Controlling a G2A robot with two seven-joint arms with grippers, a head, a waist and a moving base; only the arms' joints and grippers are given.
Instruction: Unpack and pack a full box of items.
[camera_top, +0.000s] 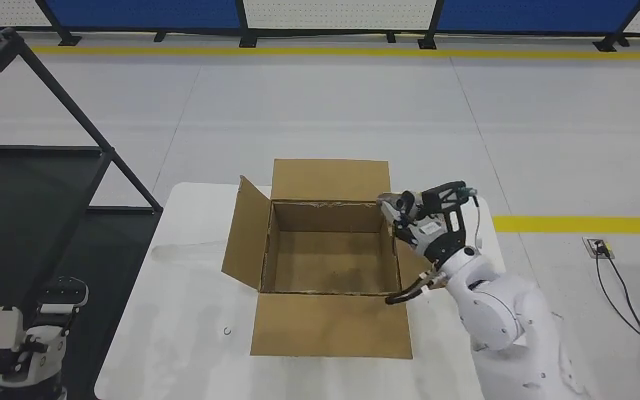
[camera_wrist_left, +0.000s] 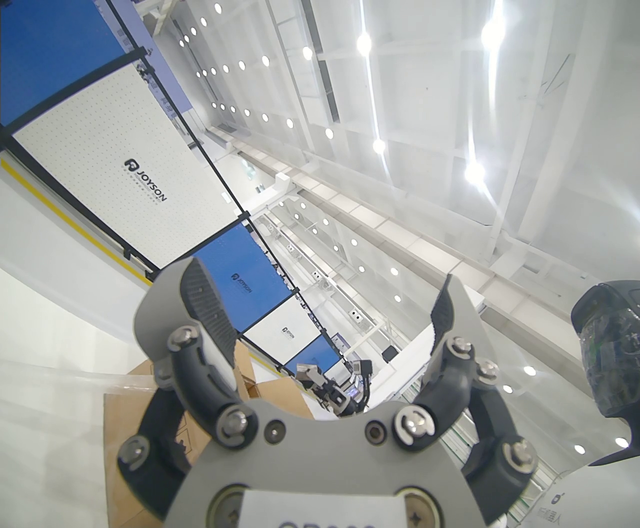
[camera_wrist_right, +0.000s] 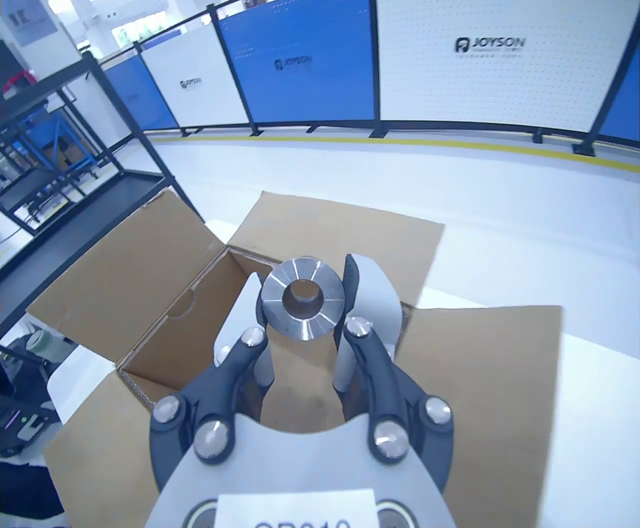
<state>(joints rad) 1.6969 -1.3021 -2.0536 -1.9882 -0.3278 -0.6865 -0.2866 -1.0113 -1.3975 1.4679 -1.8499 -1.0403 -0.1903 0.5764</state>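
Our right hand (camera_wrist_right: 303, 295) is clamped on a shiny silver metal ring (camera_wrist_right: 280, 287), hanging over the right edge of the open brown cardboard box (camera_top: 330, 325) on the white tabletop (camera_top: 190, 300). Our left hand (camera_wrist_left: 325, 290) is spread wide with nothing in it, pointing up at the ceiling.

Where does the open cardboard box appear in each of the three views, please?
Top view: the cardboard box sits mid-table, flaps spread.
Left wrist view: part of the box shows behind a finger of the open left gripper.
Right wrist view: the box lies open beneath the right gripper, which holds a metal ring.
Shared landmark: the blue-and-white panel fence beyond the box.
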